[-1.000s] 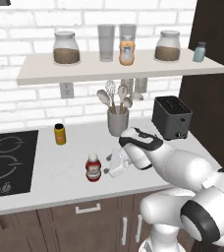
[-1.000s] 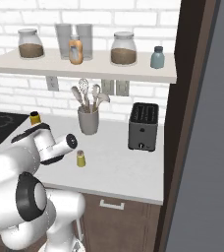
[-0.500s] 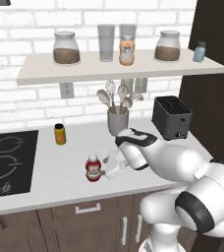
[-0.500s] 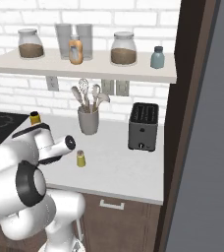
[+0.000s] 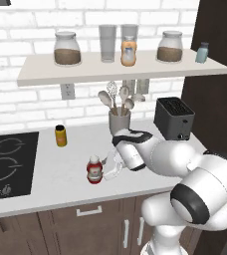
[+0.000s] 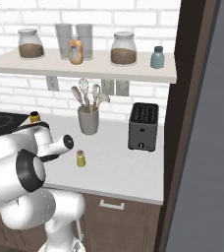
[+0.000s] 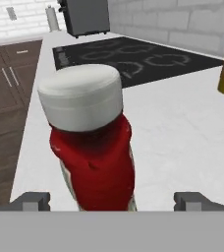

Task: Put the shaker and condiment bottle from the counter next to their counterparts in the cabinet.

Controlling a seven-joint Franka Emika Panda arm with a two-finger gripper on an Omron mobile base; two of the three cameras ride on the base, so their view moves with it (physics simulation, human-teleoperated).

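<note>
The gripper has its jaws spread wide, one fingertip on each side of the red ketchup bottle, and neither tip touches it. The bottle stands upright on the pale counter, near its front edge, with the white cap toward the hand camera. In the left base view the gripper is just beside the bottle. The small yellow-green shaker stands on the counter in front of the utensil holder. On the shelf stand the orange bottle and the pale blue shaker
</note>
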